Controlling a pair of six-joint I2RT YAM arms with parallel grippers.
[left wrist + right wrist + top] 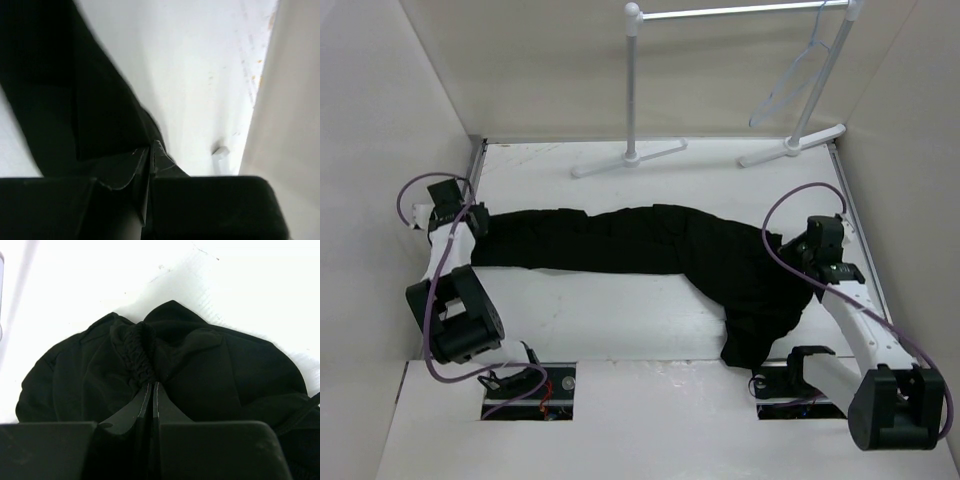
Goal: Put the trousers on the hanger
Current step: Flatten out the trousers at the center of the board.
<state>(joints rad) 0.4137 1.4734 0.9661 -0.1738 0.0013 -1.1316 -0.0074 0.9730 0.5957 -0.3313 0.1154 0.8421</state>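
Note:
The black trousers (650, 245) lie stretched across the table, legs to the left and waist bunched at the right. My left gripper (475, 222) is at the leg end. In the left wrist view its tips (151, 146) are shut on the edge of the dark cloth (60, 90). My right gripper (798, 258) is at the waist end. In the right wrist view it (151, 384) is shut on the gathered elastic waistband (139, 355). The pale hanger (782, 78) hangs from the rack's rail at the back right, apart from both grippers.
The white rack (633, 90) stands at the back with its T-shaped feet (790, 145) on the table. Side walls close in on the left and right; the left one (290, 100) is near my left gripper. A small pale piece (220, 150) lies by that wall.

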